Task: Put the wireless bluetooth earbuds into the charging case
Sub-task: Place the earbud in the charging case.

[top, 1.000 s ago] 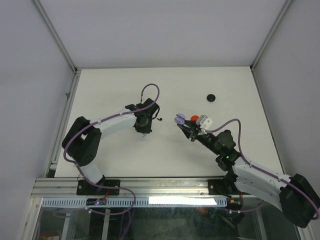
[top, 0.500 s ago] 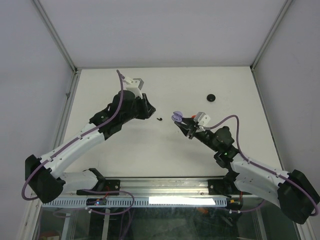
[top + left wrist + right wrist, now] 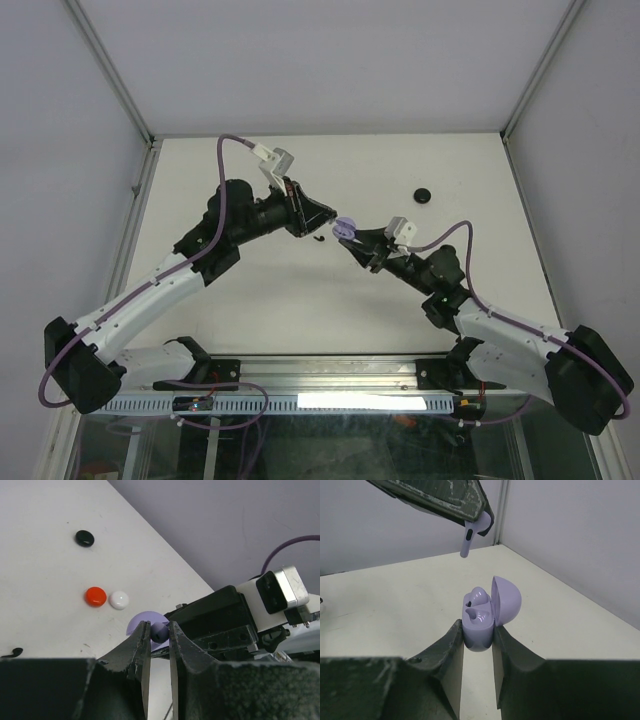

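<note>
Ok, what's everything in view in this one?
charging case: one, lilac, lid open, gripped in right tool
lilac earbuds: two, lilac, one held in left tool above the case, one seated in the case
black earbud: one, black, loose on table by the tools
red puck: one, red, on table beside white puck
white puck: one, white, on table
black puck: one, black, alone, far right of table
table: one, white
tools: two, black, both shut

The lilac charging case (image 3: 479,620) and lilac earbuds (image 3: 470,535) are smooth, glossy plastic. The red puck (image 3: 95,596), white puck (image 3: 119,599) and black puck (image 3: 84,538) shine likewise. The table (image 3: 250,310) is matt off-white. The right gripper (image 3: 477,630) has dark matt fingers (image 3: 437,662), scuffed and scratched pale.
</note>
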